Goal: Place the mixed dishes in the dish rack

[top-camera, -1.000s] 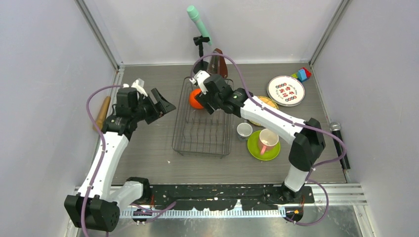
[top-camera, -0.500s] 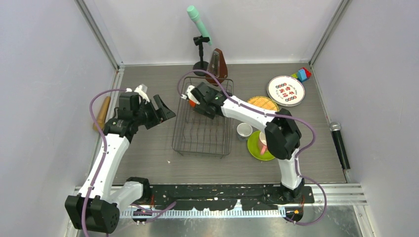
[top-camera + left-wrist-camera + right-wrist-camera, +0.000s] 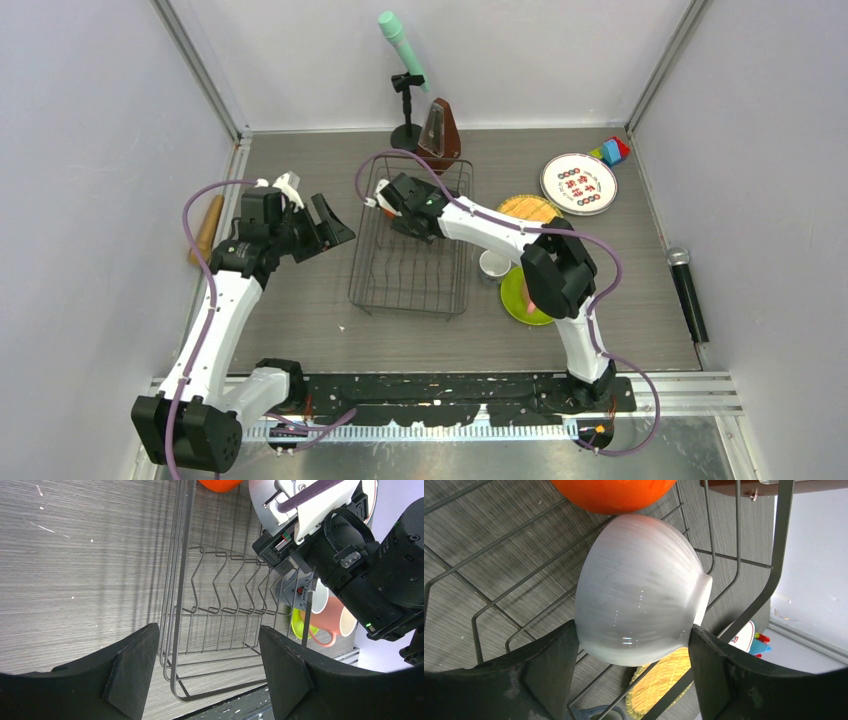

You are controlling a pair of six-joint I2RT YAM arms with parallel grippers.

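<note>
Clamping white bowl (image 3: 639, 590) sideways between right fingers (image 3: 549, 670) over dish rack (image 3: 175, 580), below orange bowl (image 3: 614, 492) at frame top, probably to seat alongside. Waiting with left fingers (image 3: 130, 670) apart.

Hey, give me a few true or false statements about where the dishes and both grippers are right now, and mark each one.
1. The right gripper holds the white bowl between its fingers. True.
2. The left gripper is carrying a plate. False: it is open and empty, left of the dish rack.
3. The orange bowl sits in the dish rack. True.
4. The pink mug is already in the rack. False: it stands on the lime-green plate, right of the rack.
</note>
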